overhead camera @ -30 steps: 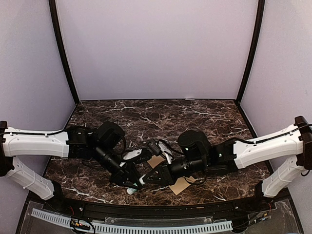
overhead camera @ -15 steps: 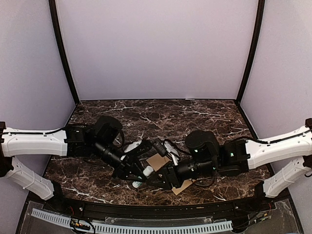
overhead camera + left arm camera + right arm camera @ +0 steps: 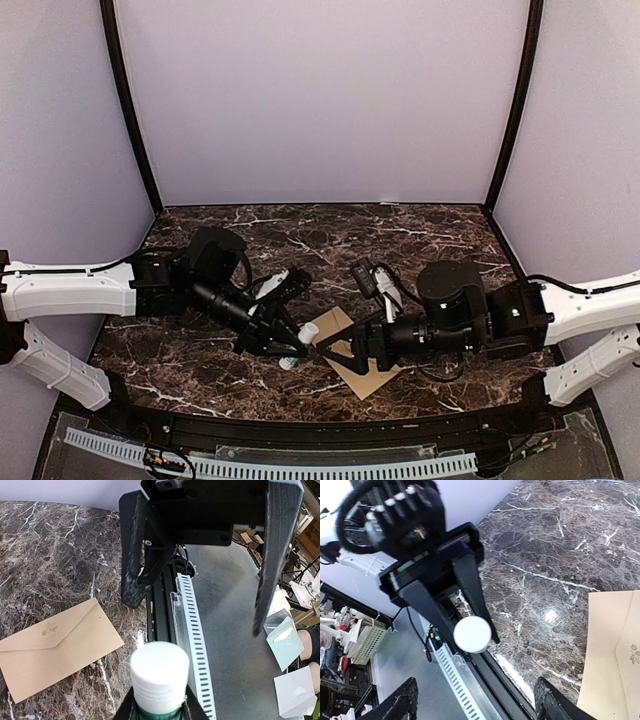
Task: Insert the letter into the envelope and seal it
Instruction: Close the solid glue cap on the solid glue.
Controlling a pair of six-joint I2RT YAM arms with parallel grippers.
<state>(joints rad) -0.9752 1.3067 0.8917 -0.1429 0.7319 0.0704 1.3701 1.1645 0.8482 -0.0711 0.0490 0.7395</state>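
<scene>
Pulled back rightward from the glue stick (image 3: pixel 303 338) over the last second, the right gripper (image 3: pixel 476 690) now has its jaws spread wide with nothing between them; a second ago they were nearly together beside the stick. The left gripper (image 3: pixel 292 343) is clamped on the stick's green body and holds it well up in the air near the envelope's (image 3: pixel 60 645) left end, white cap (image 3: pixel 472 634) pointing at the right gripper. That envelope lies flat on the marble table (image 3: pixel 420 235), flap folded down and emblem up, partly under the right gripper, close to the table's near edge.
</scene>
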